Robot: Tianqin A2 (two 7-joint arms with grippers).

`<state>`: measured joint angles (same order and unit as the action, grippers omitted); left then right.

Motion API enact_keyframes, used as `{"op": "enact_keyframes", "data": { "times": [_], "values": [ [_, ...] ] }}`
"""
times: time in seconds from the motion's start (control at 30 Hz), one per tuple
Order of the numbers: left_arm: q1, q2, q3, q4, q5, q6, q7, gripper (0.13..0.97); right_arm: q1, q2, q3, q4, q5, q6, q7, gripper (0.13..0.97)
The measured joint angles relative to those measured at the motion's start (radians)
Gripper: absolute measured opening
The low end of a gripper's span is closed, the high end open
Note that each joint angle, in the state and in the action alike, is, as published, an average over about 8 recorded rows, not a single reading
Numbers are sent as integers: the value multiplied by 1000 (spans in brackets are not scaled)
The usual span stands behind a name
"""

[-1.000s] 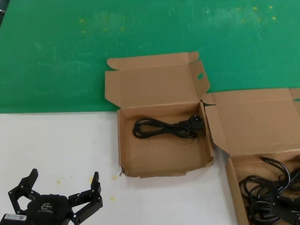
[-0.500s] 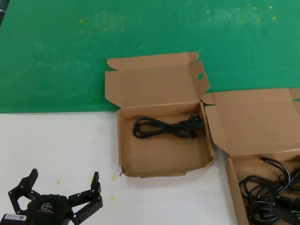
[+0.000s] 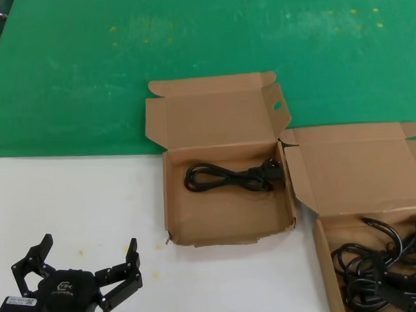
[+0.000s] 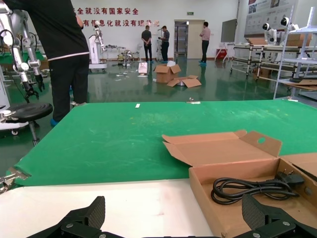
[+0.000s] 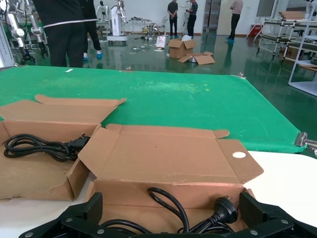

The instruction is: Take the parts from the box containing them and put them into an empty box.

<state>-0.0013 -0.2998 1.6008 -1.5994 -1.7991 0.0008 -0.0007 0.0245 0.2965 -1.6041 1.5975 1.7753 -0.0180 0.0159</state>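
Where the left hand [image 3: 84, 250] stood: at the lower left corner of the head view, above the white bench [image 3: 72, 196], its black fingers [image 3: 126, 264] spread wide with nothing between them, well apart from both boxes.
Right hand [image 5: 171, 204]: at the bottom edge of the right wrist view, its fingers splayed to either side and holding nothing; it sat low over the near part of the box containing them [image 3: 360, 170]. In the head view it could not be told from the dark tangle at the lower right corner.
The parts [image 3: 368, 266]: a loose heap of black cords at the lower right of the head view, lying inside that box; one plug [image 5: 224, 210] showed between the right hand's fingers.
The box containing them: at the right edge of the head view, lid thrown back and lying flat behind it; the right wrist view showed a small oval hole in the lid's side flap.
The empty box [image 3: 170, 199]: at the centre of the head view, just left of the other carton, lid open behind it with an oval hole in the right flap, lower left corner torn.
Single cord [image 3: 226, 177]: coiled in a long loop inside the central box, near its back wall, plug at the right end.
Green mat [image 3: 189, 39]: covered the upper half of the head view, under both lids.
Background: a person in black [image 4: 54, 44] stood at the upper left of the left wrist view, beyond the bench.
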Motion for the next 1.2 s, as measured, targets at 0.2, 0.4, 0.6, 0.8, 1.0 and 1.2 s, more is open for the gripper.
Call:
{"op": "enact_keyframes", "data": {
  "times": [0.2, 0.4, 0.6, 0.8, 1.0, 1.2],
  "values": [
    [0, 0, 0, 0, 0, 0, 0, 966, 0, 0, 0, 0, 0, 0, 0, 966],
    [0, 0, 0, 0, 0, 0, 0, 966, 0, 0, 0, 0, 0, 0, 0, 966],
    [0, 0, 0, 0, 0, 0, 0, 966, 0, 0, 0, 0, 0, 0, 0, 966],
    [0, 0, 0, 0, 0, 0, 0, 966, 0, 0, 0, 0, 0, 0, 0, 966],
    [0, 0, 0, 0, 0, 0, 0, 966, 0, 0, 0, 0, 0, 0, 0, 966],
    [0, 0, 0, 0, 0, 0, 0, 966, 0, 0, 0, 0, 0, 0, 0, 966]
  ]
}}
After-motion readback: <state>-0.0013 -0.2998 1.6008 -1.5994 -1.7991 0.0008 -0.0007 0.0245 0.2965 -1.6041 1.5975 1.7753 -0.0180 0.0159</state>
